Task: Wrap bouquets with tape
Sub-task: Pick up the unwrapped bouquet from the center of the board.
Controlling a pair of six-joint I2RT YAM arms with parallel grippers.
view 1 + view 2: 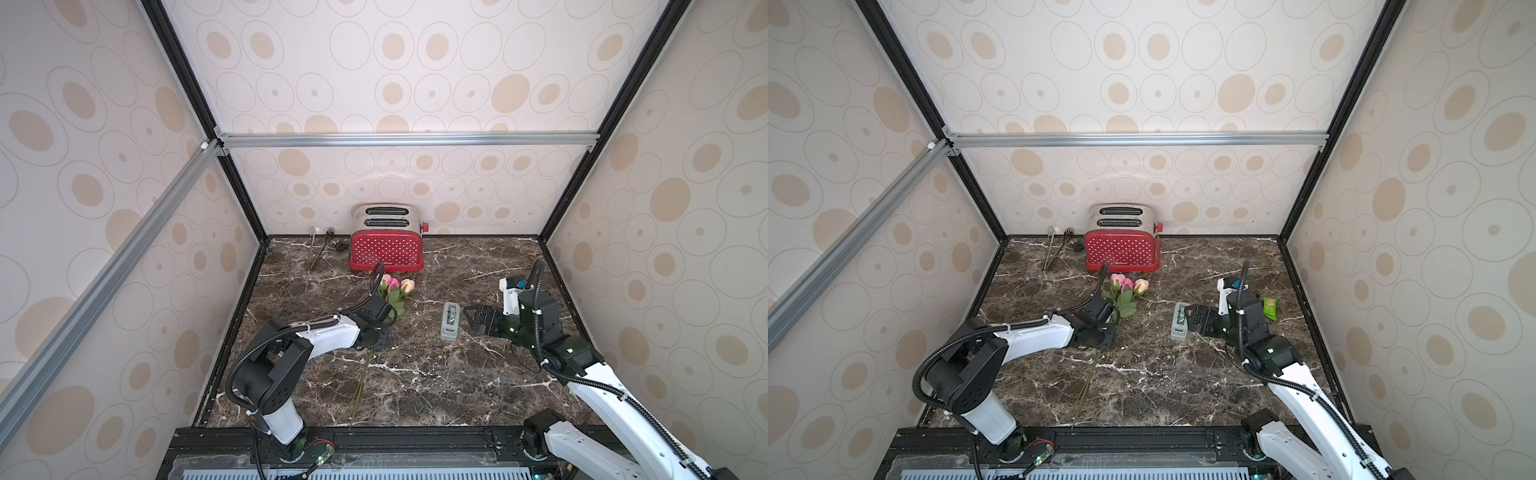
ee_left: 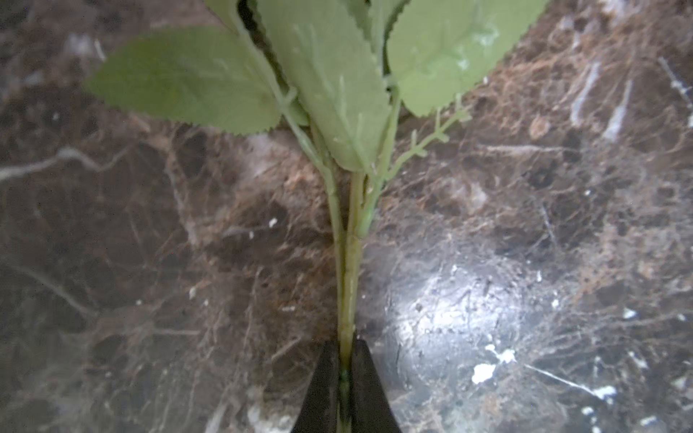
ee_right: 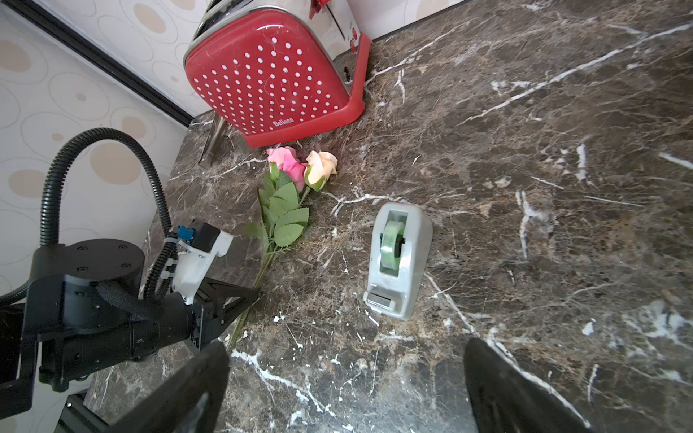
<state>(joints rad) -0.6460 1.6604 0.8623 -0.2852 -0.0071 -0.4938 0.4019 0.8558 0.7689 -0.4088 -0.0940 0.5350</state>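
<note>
Stems of bouquets lie on counter, pinched in left tool below leaves. Right tool spread wide near tape, not touching. Risk: thin stems slip or splay; tape may skid if tugged.

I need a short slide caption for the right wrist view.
Open right gripper faces the tape dispenser; left gripper is shut on the rose stems.

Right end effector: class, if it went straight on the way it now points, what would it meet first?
Probably the tape dispenser, lying just ahead of the right end effector, in line with its open jaws. Height is unclear, so it might pass above.
</note>
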